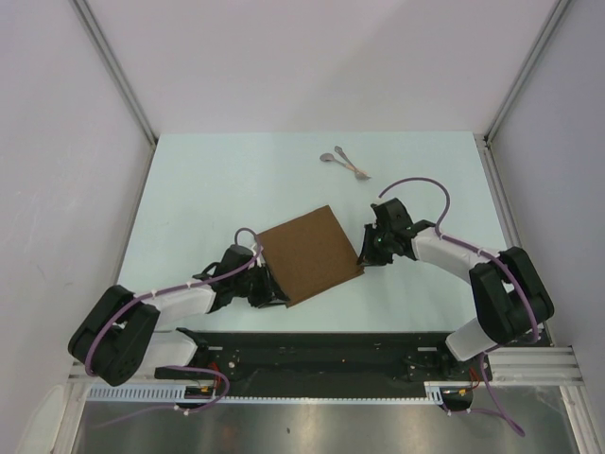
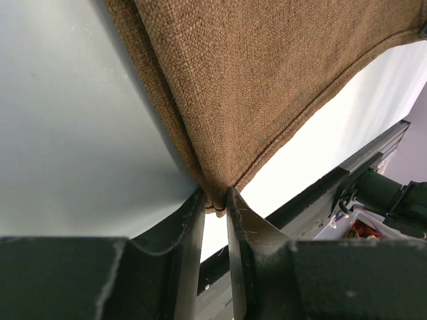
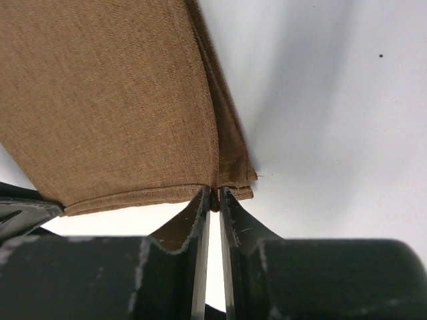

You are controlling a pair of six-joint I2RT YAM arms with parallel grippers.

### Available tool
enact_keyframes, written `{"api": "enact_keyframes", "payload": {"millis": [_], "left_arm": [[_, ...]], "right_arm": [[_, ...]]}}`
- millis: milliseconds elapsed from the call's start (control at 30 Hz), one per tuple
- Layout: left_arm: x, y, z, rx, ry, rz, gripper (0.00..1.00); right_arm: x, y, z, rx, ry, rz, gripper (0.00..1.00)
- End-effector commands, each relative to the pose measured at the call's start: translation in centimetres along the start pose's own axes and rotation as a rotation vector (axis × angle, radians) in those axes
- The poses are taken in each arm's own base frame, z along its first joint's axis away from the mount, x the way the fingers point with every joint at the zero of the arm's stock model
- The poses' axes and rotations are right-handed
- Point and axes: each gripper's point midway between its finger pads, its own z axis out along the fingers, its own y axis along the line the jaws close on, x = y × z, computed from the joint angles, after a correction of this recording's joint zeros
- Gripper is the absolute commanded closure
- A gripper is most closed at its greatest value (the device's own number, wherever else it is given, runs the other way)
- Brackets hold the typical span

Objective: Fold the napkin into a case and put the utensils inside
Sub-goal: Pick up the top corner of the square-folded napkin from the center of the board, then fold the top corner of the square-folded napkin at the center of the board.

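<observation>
The brown napkin (image 1: 307, 253) lies doubled over in the middle of the table, tilted, with two layers at its edges. My left gripper (image 1: 272, 291) is shut on its near left corner; the left wrist view shows the cloth (image 2: 253, 87) pinched at my gripper's tips (image 2: 215, 199). My right gripper (image 1: 364, 261) is shut on the near right corner; the right wrist view shows the cloth (image 3: 113, 100) pinched at my gripper's tips (image 3: 215, 197). Two silvery utensils (image 1: 344, 162) lie crossed on the table at the back, apart from the napkin.
The pale table (image 1: 198, 199) is walled by white panels at the back and both sides. A black rail (image 1: 321, 345) with the arm bases runs along the near edge, just below the napkin.
</observation>
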Motion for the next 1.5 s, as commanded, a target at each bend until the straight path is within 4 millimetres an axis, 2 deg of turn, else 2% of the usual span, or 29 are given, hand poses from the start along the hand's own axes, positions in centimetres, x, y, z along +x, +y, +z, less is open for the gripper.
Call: {"api": "enact_keyframes", "payload": {"millis": [0, 200, 267, 333, 367, 400, 433, 500, 533, 600, 633, 700, 733, 767, 800, 867, 900, 933, 967, 1033, 1100, 1267, 1467], "left_arm": [[2.4, 4.5, -0.1, -0.161, 0.054, -0.027, 0.74], [2.3, 4.3, -0.2, -0.156, 0.049, -0.024, 0.73], [2.3, 4.2, -0.3, -0.156, 0.051, -0.023, 0.72], [2.5, 4.2, -0.8, -0.167, 0.061, -0.024, 0.68], [2.4, 3.6, -1.1, -0.155, 0.060, -0.024, 0.64], [2.2, 2.5, -1.7, -0.118, 0.043, -0.033, 0.62], [2.7, 2.6, -2.3, -0.129, 0.054, -0.053, 0.60], [2.1, 2.0, -3.3, -0.139, 0.021, -0.081, 0.53], [2.2, 2.0, -4.2, -0.157, 0.009, -0.091, 0.52], [0.3, 1.6, -5.5, -0.176, -0.063, -0.110, 0.51], [-0.6, 1.1, -6.2, -0.165, -0.107, -0.108, 0.51], [-2.9, 1.3, -7.6, -0.182, -0.201, -0.108, 0.52], [-3.7, 1.1, -8.0, -0.169, -0.230, -0.106, 0.54], [-5.5, 0.7, -8.5, -0.134, -0.290, -0.117, 0.60], [-6.0, 0.2, -8.6, -0.094, -0.288, -0.106, 0.62], [-7.5, 0.2, -8.6, -0.078, -0.306, -0.124, 0.70], [-8.3, -0.2, -8.4, -0.064, -0.317, -0.107, 0.72], [-8.7, -0.7, -8.4, -0.053, -0.317, -0.096, 0.74], [-9.1, -0.5, -7.9, -0.062, -0.304, -0.096, 0.78], [-10.1, -1.3, -7.7, -0.039, -0.314, -0.072, 0.81], [-10.7, -1.4, -7.2, -0.038, -0.308, -0.071, 0.85], [-11.9, -0.9, -7.2, -0.059, -0.326, -0.083, 0.86], [-12.4, 0.0, -7.9, -0.082, -0.356, -0.085, 0.84]], "right_arm": [[-1.6, 1.9, -1.6, -0.048, -0.053, -0.012, 0.86], [-1.2, 2.2, -1.1, -0.074, -0.033, -0.002, 0.88], [-1.4, 2.6, -1.0, -0.090, -0.037, -0.006, 1.00], [-1.4, 3.2, -0.9, -0.124, -0.027, -0.010, 1.00], [-2.0, 3.9, -0.9, -0.153, -0.039, -0.019, 1.00], [-1.7, 4.6, -0.7, -0.191, -0.019, -0.027, 1.00], [-1.9, 5.1, -0.4, -0.211, -0.021, -0.048, 1.00], [-2.9, 6.8, -0.3, -0.257, -0.038, -0.083, 1.00], [-2.4, 7.4, 0.7, -0.264, -0.011, -0.101, 1.00], [-3.6, 9.7, 1.1, -0.326, -0.026, -0.129, 1.00], [-3.1, 10.3, 2.4, -0.339, 0.001, -0.135, 1.00], [-4.5, 13.4, 2.9, -0.424, -0.016, -0.151, 1.00], [-4.6, 14.3, 3.4, -0.452, -0.006, -0.154, 1.00], [-4.2, 15.2, 5.0, -0.476, 0.026, -0.145, 1.00], [-5.3, 17.1, 4.8, -0.534, 0.002, -0.158, 1.00], [-5.2, 18.9, 6.6, -0.581, 0.032, -0.135, 1.00], [-5.0, 19.6, 7.0, -0.602, 0.049, -0.130, 1.00], [-5.9, 20.7, 6.8, -0.624, 0.033, -0.132, 1.00], [-5.5, 21.3, 7.5, -0.635, 0.038, -0.135, 1.00], [-6.3, 22.4, 7.6, -0.657, 0.014, -0.130, 1.00], [-6.1, 22.9, 8.1, -0.675, 0.028, -0.107, 1.00], [-6.3, 24.6, 8.9, -0.729, 0.038, -0.089, 1.00], [-6.1, 25.2, 10.3, -0.742, 0.051, -0.066, 1.00]]}}
